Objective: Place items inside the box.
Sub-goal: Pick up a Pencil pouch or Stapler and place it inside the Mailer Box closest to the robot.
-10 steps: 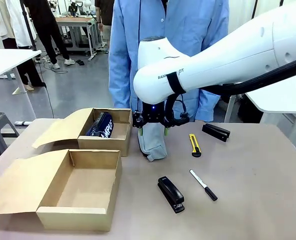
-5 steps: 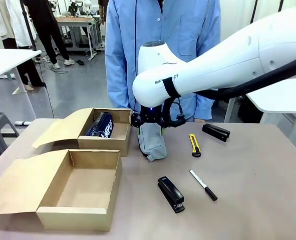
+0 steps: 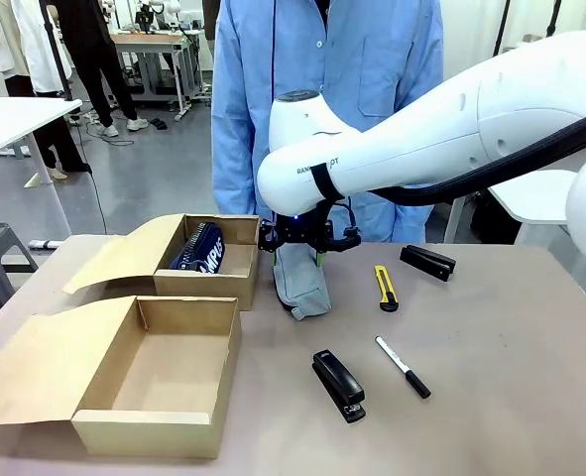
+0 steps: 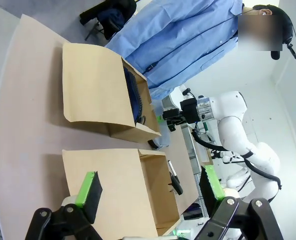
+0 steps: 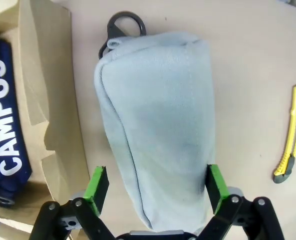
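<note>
The grey zip pouch (image 3: 302,286) lies on the table beside the far box (image 3: 216,283). My right gripper (image 3: 297,248) hangs open just above the pouch's far end. In the right wrist view its green pads (image 5: 98,182) stand on either side of the grey pouch (image 5: 158,130) without pressing it. The navy pouch (image 3: 198,248) with white lettering lies inside the far box. A black stapler (image 3: 338,385), a marker pen (image 3: 403,367) and a yellow-black utility knife (image 3: 386,288) lie on the table. My left gripper (image 4: 150,187) is open with nothing between its fingers, raised off to the side.
The near box (image 3: 154,431) stands open at the front left with its flap spread leftward. A second black stapler (image 3: 428,261) lies at the back right. A person in a blue coat (image 3: 322,79) stands at the far edge.
My right gripper has come down slightly above the grey pouch, staying open. The pouch has not moved. The person has shifted a little.
</note>
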{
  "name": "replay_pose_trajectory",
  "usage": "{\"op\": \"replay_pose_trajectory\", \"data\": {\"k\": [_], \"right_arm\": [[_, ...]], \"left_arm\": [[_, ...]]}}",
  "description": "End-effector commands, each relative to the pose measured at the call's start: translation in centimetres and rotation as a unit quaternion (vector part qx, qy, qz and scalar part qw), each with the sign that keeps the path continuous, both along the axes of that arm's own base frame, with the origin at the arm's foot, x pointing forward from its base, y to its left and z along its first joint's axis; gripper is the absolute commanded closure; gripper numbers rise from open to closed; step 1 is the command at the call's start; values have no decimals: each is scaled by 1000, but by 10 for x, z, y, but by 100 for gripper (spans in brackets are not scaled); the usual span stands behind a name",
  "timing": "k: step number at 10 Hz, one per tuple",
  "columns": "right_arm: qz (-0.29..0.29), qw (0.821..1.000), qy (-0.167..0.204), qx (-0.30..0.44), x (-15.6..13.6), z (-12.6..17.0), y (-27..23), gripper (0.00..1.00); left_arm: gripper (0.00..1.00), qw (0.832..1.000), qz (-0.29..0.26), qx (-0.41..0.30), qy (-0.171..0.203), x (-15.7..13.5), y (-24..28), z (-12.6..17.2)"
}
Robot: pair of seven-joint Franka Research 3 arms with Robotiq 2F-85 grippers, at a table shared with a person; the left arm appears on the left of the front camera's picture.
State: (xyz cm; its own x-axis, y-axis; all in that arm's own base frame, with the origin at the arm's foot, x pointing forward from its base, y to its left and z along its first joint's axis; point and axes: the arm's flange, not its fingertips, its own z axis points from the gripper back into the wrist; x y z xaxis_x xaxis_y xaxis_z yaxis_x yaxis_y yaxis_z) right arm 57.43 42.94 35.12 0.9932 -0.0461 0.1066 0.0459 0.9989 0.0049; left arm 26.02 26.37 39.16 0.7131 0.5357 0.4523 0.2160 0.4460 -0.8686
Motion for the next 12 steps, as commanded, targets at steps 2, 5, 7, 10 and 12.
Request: {"op": "replay_pose_trajectory", "data": {"k": [2,5,7,10,12], "right_arm": [[-10,1000,20,-17,10,-20,-5,0],[-3,999,45,-6,9,-44,-14,0],[1,999,38,6,6,-45,-15,0],[12,999,41,9,4,-45,-12,60],[12,999,39,6,3,-44,-10,62]], "left_arm": [[0,1000,1,-1,-16,1,0,0],[0,1000,1,-1,-16,1,0,0],[0,1000,1,-1,-16,1,0,0],[0,1000,1,-1,-16,1,0,0],[0,1000,1,-1,-16,1,0,0]]}}
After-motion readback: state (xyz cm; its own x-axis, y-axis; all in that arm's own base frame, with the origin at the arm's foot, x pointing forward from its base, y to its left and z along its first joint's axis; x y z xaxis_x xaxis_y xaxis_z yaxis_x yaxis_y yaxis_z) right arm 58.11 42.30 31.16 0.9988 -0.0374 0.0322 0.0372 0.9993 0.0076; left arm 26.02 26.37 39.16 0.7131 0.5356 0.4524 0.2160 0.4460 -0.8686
